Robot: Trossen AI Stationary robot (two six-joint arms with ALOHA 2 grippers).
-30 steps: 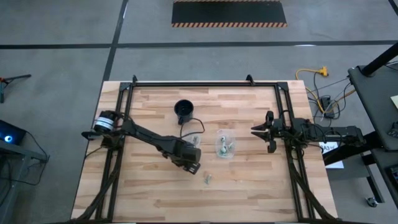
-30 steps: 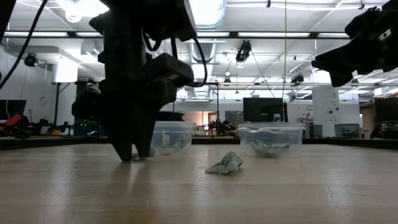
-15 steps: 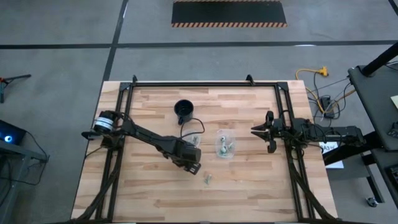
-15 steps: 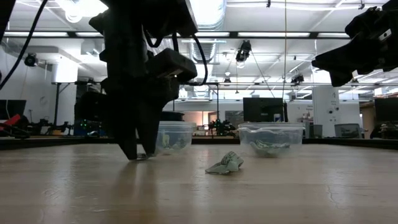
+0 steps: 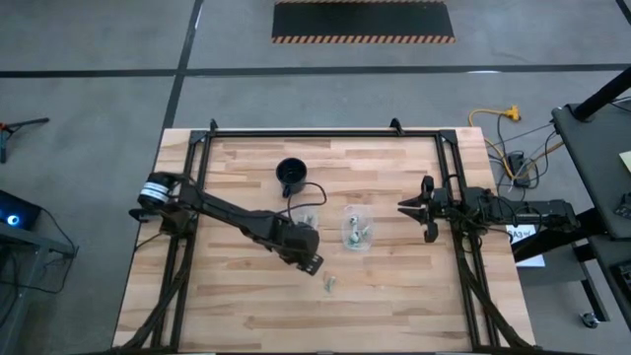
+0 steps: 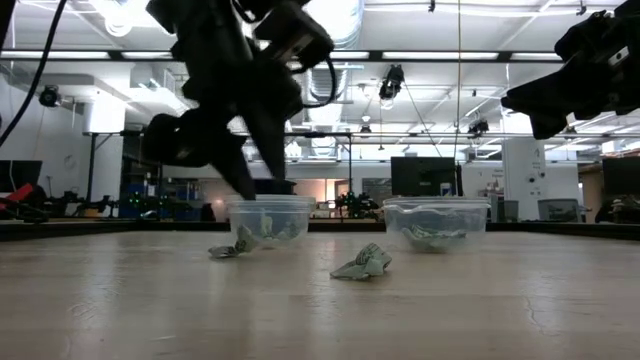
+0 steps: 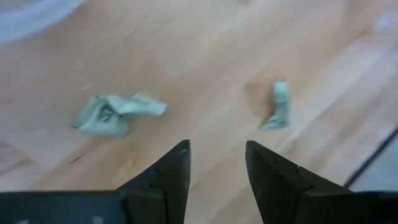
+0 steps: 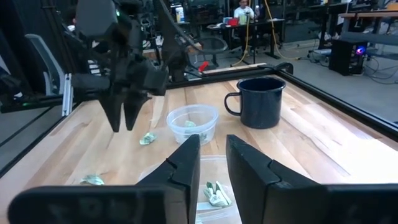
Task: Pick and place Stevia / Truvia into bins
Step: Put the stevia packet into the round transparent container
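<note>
Low view, left gripper [image 6: 245, 190] lifted since earlier, fingers parted, empty, packet [image 6: 224, 250] beneath.

cups: 2 [image 8: 192, 122] | mugs: 1 [image 8: 260, 101] | loose packets: 2 [image 7: 114, 113] | arms: 2

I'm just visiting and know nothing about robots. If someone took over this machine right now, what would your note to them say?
Left gripper: open and empty, hovering above the table beside one clear cup.
Right gripper: open and empty, waiting at the table's right side.
Done: both that cup and the other clear cup already hold some packets.
Left: two crumpled packets lie loose on the wood, one just beside the first cup and one nearer the table's front. Both need binning.
</note>
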